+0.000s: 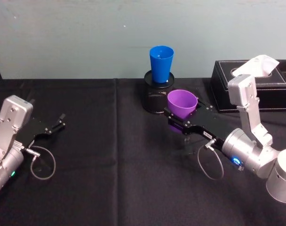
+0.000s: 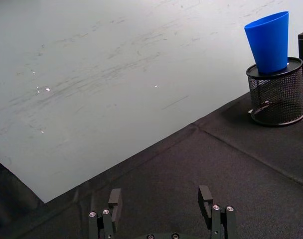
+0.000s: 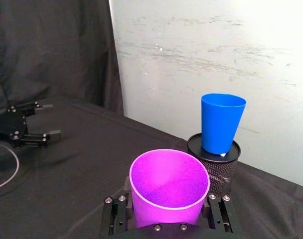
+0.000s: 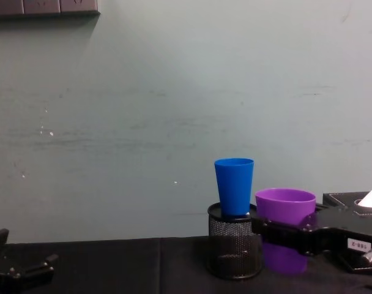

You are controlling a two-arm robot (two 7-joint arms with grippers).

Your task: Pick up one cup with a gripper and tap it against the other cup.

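Observation:
The purple cup (image 1: 182, 102) (image 3: 169, 186) (image 4: 285, 208) is upright between the black jaws of my right gripper (image 1: 180, 113) (image 3: 169, 214) (image 4: 284, 233), which is shut on it, low over the black cloth. The blue cup (image 1: 161, 63) (image 2: 268, 42) (image 3: 221, 123) (image 4: 234, 185) stands upright on top of a black mesh pen holder (image 1: 154, 99) (image 4: 235, 248), just behind and to the left of the purple one. A narrow gap separates the two cups in the chest view. My left gripper (image 1: 62, 121) (image 2: 160, 199) (image 3: 49, 119) rests open at the far left, holding nothing.
A black box (image 1: 256, 84) with a white tissue sticking out sits at the back right, close behind my right arm. A pale wall runs along the table's far edge. Black cloth (image 1: 110, 165) covers the table between the arms.

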